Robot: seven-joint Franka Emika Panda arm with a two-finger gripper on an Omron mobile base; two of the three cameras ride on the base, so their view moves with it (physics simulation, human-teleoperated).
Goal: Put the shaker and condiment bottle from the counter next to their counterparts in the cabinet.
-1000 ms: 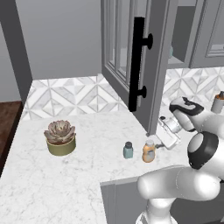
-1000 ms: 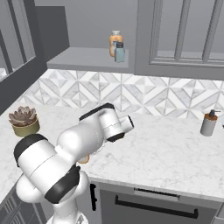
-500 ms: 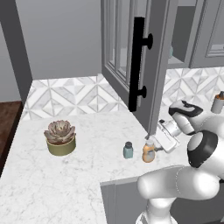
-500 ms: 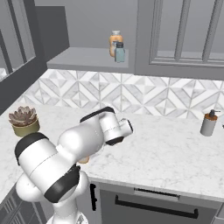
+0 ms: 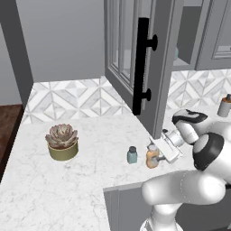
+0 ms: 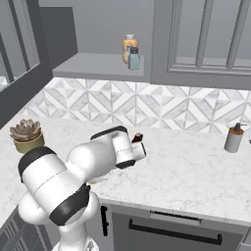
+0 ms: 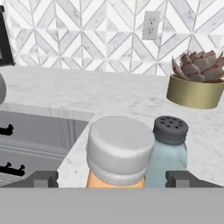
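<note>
Shaker, a tiny teal-grey dark-capped jar point(image 5: 131, 154), and small orange pale-capped condiment bottle point(image 5: 152, 157) remain on our white marble counter point(image 5: 81, 180), lower centre; tool point(image 5: 159, 153) spread around the bottle.

the counter point(image 5: 67, 185) carries the shaker point(image 5: 132, 155), the condiment bottle point(image 5: 152, 157), a potted succulent point(image 5: 62, 141) and a soap dispenser point(image 6: 234, 138).

Arm lowered; gripper point(image 5: 157, 154) moved closer to condiment bottle point(image 5: 152, 157), jaws wide either side of it
</note>
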